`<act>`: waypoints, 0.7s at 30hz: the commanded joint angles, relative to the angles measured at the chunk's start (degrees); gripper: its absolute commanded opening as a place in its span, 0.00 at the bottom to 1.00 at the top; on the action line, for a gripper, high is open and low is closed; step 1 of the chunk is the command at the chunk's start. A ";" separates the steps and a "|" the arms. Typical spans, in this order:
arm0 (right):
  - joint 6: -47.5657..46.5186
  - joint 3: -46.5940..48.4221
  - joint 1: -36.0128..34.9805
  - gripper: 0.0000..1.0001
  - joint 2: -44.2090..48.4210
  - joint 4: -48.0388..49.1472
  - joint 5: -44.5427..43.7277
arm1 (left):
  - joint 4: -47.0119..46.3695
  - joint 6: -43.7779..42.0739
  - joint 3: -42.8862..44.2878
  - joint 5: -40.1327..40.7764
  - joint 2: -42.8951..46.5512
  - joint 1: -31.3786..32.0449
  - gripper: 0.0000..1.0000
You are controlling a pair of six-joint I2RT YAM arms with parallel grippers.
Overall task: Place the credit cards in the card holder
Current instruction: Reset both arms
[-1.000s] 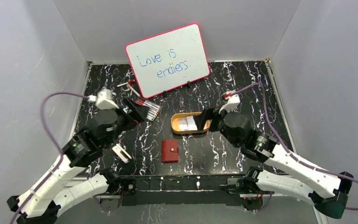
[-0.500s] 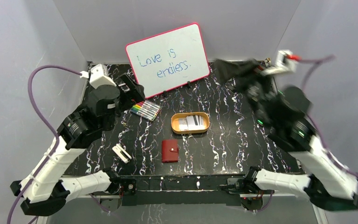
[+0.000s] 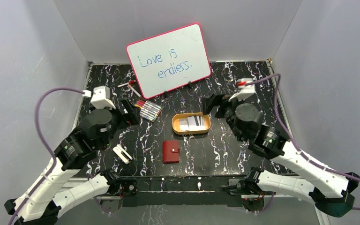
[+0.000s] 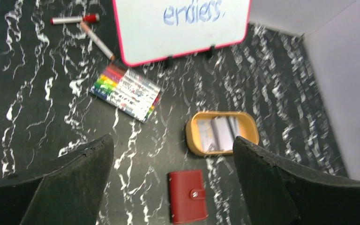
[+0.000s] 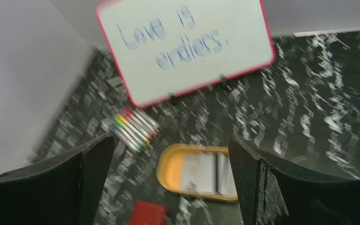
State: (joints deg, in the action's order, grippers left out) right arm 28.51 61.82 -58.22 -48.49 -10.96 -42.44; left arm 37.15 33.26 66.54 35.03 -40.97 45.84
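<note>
1. Both arms hang above the table with nothing in them. The left gripper [image 3: 129, 114] has its jaws wide apart, and so does the right gripper [image 3: 214, 105].
2. The credit cards [image 3: 191, 123] lie in the orange tray [image 3: 174, 124] at mid-table. The card holder [image 3: 171, 151] lies flat just in front of the tray, nearer the arms and not touching it.
3. As I read it, no card is in yet and the step is the first reach. The holder looks snapped shut, so it likely needs opening first: one arm pinning it down while the other lifts the tab.
4. The cards are thin and sit low inside a rimmed tray. I would come in steep and work one card's edge up against the tray wall rather than pinch straight down on the pile.
5. The left wrist view shows the holder's snap stud and the cards overlapping, one with a dark stripe. From above these are smaller but still visible.
6. The right wrist view is smeared and catches only a red corner of the holder at its bottom edge.
7. Only the top view shows both arms at once, and a small white object [image 3: 122, 153] on the left near the front.
</note>
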 commanded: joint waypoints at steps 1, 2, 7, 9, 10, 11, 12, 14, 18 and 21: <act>-25.52 -4.17 -0.13 1.00 8.37 -3.36 -11.19 | 1.40 0.43 -3.51 -2.22 2.17 -0.14 0.95; -26.34 -4.89 -0.12 1.00 10.26 -2.69 -9.56 | 1.49 0.25 -3.97 -2.02 2.36 -0.14 0.95; -25.97 -7.89 -0.13 1.00 12.30 1.63 -4.31 | 3.20 0.32 -4.98 -1.21 1.51 -0.15 0.95; -24.42 -5.02 -0.14 1.00 9.34 -2.83 -4.17 | 3.36 -0.18 -4.56 -0.64 0.86 -0.16 0.95; -24.05 -3.57 -0.08 1.00 7.84 -4.41 -3.91 | 3.13 -0.92 -4.15 -0.46 0.47 -0.17 0.95; -24.15 -2.31 -0.08 1.00 6.74 -5.25 -3.51 | 2.85 -1.78 -3.61 -0.41 0.06 -0.14 0.95; -24.31 -1.18 -0.12 1.00 5.91 -5.60 -3.22 | 2.39 -2.62 -2.95 -0.07 -0.40 -0.20 0.95; -25.24 0.77 -0.13 1.00 5.37 -4.36 -2.40 | 1.48 -4.10 -0.93 0.31 -1.43 -0.12 0.95; -27.80 5.25 -0.12 1.00 6.93 1.97 2.22 | -1.02 -7.71 4.87 -0.02 -4.06 -0.14 0.95; -28.25 6.76 -0.11 1.00 8.12 6.44 2.07 | -2.95 -9.41 6.57 0.28 -4.31 -0.15 0.95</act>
State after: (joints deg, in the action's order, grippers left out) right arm 2.57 62.76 -58.41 -43.92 -14.83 -41.60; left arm 37.85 28.23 69.25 33.89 -45.67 45.84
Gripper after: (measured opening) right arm 1.000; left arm 0.948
